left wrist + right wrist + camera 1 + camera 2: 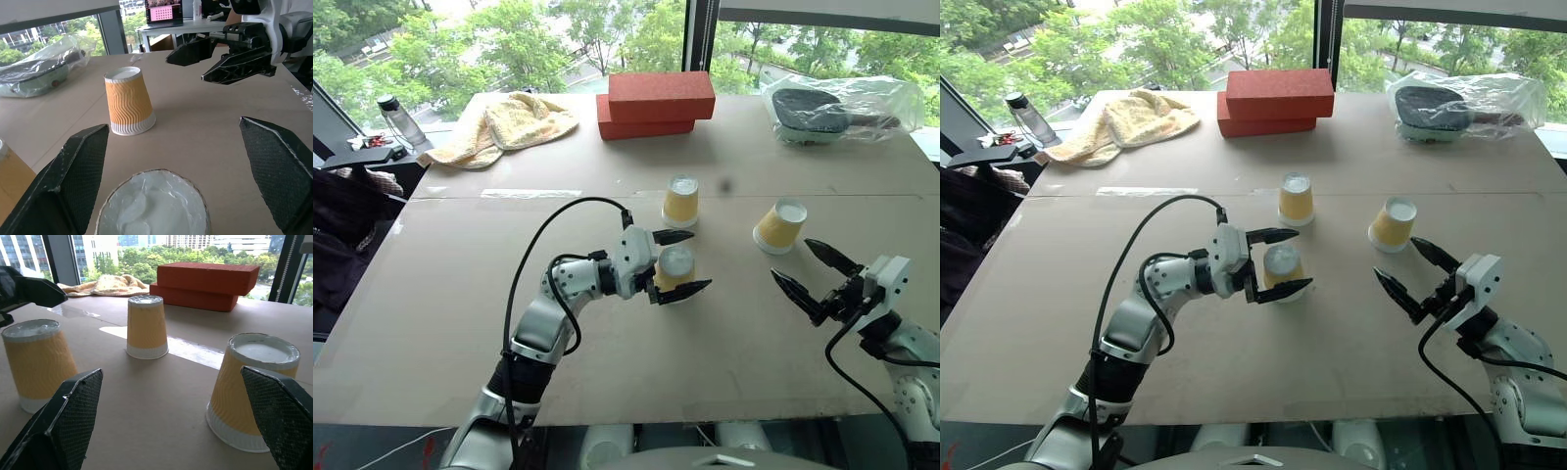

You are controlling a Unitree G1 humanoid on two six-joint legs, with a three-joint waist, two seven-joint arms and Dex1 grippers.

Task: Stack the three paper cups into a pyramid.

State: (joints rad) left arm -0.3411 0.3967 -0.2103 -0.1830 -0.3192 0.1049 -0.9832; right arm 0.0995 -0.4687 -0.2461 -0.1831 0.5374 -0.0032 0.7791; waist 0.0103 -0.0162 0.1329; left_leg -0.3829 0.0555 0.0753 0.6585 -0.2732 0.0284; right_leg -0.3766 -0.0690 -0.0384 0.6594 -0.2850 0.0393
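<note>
Left eye view: three upside-down yellow-tan paper cups stand apart on the tan table [460, 323]. The nearest cup [675, 271] sits between the left gripper's [683, 261] wide-spread black fingers, contact unclear. The right gripper [813, 269] gapes empty near the right cup [779, 226]; the middle cup [681, 201] stands farther back.

Left wrist view: the nearest cup's lower part is cut off.

Right wrist view: the fingers are spread wide, holding nothing.

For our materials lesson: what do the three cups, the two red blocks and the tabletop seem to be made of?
The three cups: probably paper, matte tan sleeves with a wavy ribbed texture, white bases.
The two red blocks: brick-like, dull red, sharp edges; could be foam.
The tabletop: looks like brown cardboard sheeting, matte, with a taped seam.
</note>
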